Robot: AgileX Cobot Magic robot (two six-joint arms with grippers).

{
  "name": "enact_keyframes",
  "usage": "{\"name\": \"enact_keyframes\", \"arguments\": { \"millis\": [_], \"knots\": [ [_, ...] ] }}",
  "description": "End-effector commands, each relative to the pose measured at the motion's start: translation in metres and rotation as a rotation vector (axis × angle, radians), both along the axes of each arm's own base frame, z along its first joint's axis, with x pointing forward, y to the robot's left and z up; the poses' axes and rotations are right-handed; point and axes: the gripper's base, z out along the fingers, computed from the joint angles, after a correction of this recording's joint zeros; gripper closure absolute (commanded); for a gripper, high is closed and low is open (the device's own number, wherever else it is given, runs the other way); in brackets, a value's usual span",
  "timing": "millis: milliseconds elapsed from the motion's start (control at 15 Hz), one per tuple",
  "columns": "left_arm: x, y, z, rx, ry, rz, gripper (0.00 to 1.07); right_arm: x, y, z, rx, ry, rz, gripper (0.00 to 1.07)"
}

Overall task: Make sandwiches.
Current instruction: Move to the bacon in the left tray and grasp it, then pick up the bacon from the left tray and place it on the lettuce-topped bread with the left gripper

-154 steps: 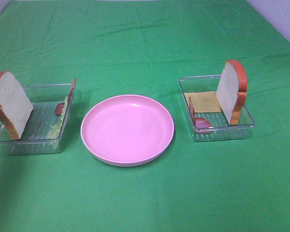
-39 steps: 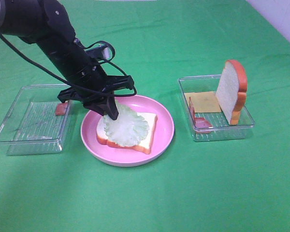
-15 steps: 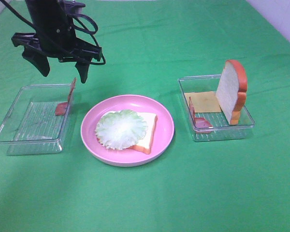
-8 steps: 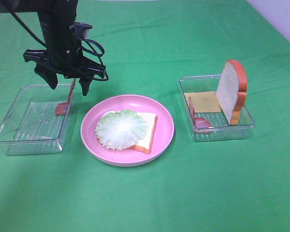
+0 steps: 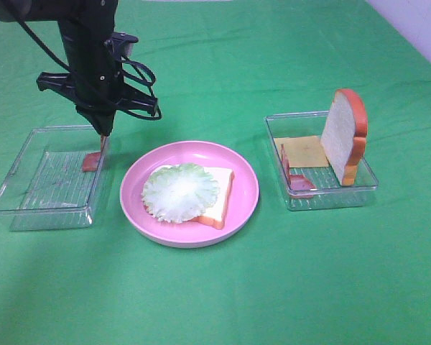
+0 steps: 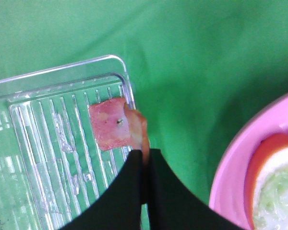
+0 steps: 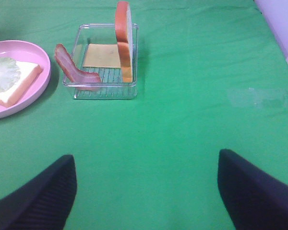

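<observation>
L gripper [image 6: 145, 155] clamps 1 of 2 bacon strips [image 6: 113, 129]; R gripper [image 7: 145, 165] spread, empty. 2 bread slices [image 5: 345, 140], 1 lettuce leaf [image 5: 181, 191], 1 cheese [image 5: 302, 151].

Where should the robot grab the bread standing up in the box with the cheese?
Pinch the bread slice across its flat faces at the rounded top crust, coming from above. It stands on edge in the clear tray, its top well above the rim.
</observation>
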Motion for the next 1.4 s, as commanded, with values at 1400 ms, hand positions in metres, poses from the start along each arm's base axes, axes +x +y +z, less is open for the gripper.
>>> {"name": "enact_keyframes", "arguments": {
  "millis": [1400],
  "knots": [
    [-0.045, -0.075, 0.038, -0.569, 0.245, -0.233, 1.07, -0.001, 0.0, 0.0, -0.01, -0.025, 0.004, 0.31]
  ]
}}
